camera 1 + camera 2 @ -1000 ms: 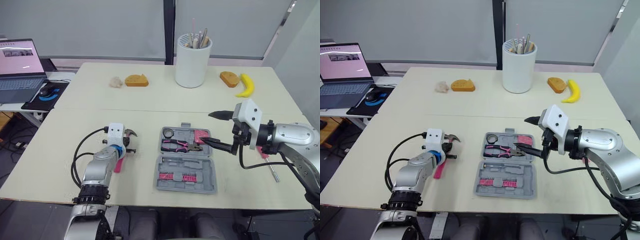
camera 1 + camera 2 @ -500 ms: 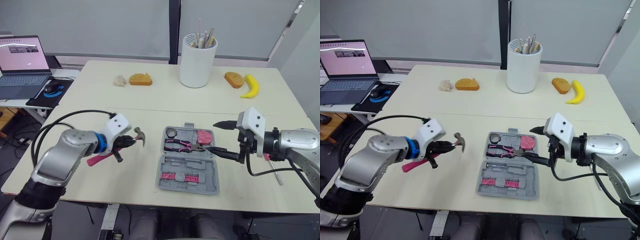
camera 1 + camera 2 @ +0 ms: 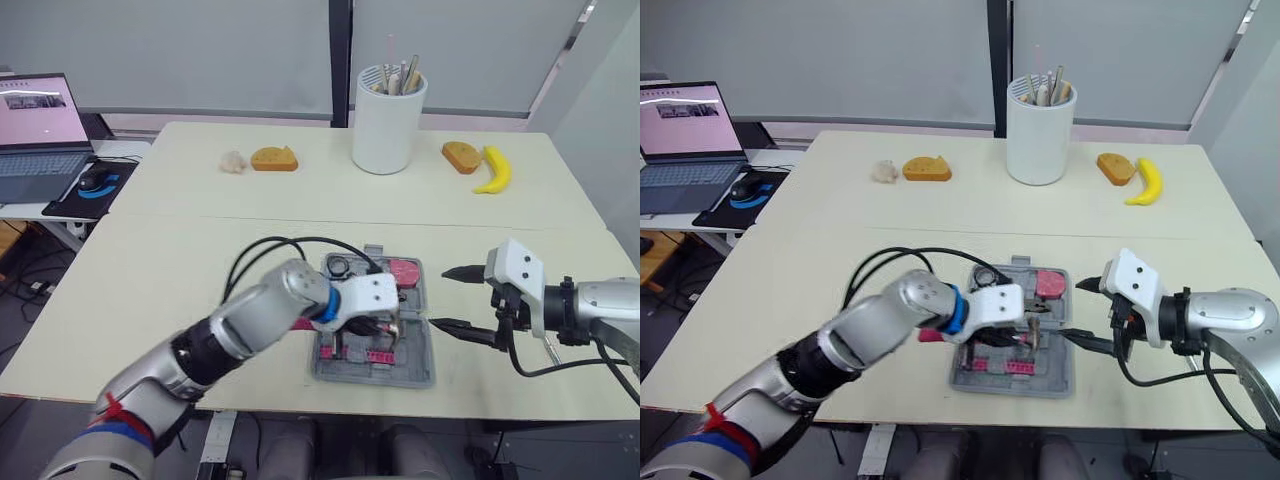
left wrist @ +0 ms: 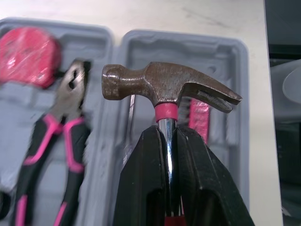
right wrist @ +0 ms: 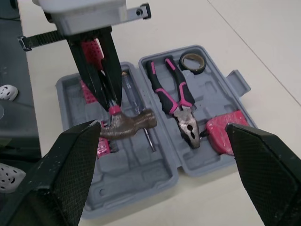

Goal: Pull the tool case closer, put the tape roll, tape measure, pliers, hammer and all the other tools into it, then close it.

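The grey tool case (image 3: 418,345) lies open at the table's front middle. In its far half sit the tape roll (image 5: 192,61), the pink-handled pliers (image 5: 176,101) and the red tape measure (image 5: 225,129). My left gripper (image 4: 168,132) reaches across from the left and is shut on the hammer (image 4: 164,87), gripping the metal shaft just below the head. The hammer head (image 3: 393,325) hangs over the case's near half, which holds pink bits and a screwdriver. My right gripper (image 3: 440,297) stands open just right of the case with nothing between its fingers.
At the back stand a white cup of utensils (image 3: 388,120), a banana (image 3: 492,172) and two bread pieces (image 3: 460,156) (image 3: 273,159). A laptop (image 3: 35,130) sits on a side table at the far left. The left arm's black cable loops above the case.
My left gripper has carried the hammer to the right, from the table left of the case to over the case's near half. The right gripper has drawn back slightly to the right.
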Controlling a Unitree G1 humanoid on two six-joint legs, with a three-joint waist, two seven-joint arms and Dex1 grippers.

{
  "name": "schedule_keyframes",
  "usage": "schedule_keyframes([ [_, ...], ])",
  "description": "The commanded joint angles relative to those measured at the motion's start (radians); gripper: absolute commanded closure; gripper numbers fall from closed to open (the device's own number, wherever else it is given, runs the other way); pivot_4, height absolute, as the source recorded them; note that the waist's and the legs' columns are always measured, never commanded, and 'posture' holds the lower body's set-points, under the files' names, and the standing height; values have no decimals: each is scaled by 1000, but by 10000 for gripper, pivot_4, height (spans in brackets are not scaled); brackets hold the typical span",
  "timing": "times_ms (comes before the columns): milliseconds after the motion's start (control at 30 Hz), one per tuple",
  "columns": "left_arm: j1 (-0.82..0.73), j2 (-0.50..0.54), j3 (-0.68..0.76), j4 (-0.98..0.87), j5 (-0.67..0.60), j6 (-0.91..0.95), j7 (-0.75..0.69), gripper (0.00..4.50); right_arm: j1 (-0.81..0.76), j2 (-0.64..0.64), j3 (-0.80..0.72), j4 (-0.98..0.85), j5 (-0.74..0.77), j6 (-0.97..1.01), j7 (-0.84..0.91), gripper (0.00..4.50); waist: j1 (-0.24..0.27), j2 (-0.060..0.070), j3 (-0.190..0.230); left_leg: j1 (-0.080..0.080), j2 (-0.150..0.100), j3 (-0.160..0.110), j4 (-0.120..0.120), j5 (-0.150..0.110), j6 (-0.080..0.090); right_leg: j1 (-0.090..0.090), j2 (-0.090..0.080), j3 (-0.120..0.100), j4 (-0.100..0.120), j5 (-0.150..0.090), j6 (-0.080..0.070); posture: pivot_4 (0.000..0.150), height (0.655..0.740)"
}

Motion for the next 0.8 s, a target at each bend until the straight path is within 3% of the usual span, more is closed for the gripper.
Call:
schedule_keyframes([
  [33, -14, -43, -40, 4, 41, 18, 43, 44276, 54, -30, -64, -49, 4, 10, -4, 0, -1, 0, 0, 0, 0, 0, 0, 0, 0, 0, 0, 0, 0, 0, 0, 1500, 7400],
  [267, -43, -144, -90, 136, 98, -45, 65, 44276, 217, -48, -164, -138, 4, 63, -31, 0, 6, 0, 0, 1, 0, 0, 1, 0, 0, 1, 0, 0, 1, 0, 1, 1500, 7400],
  [467, -37, -229, -83, 218, 117, -75, 97, 44276, 241, -33, -205, -195, 33, 111, -68, 0, 7, -1, 0, 0, 0, 0, 1, 0, 0, 2, 0, -1, 0, 0, 1, 1500, 7400],
  [800, -52, -274, -101, 317, 162, -124, 86, 44276, 260, -14, -255, -249, 102, 172, -117, 0, 7, -1, 0, 1, 0, 0, 1, 1, 1, 2, 0, -1, 0, 0, 1, 1500, 7400],
])
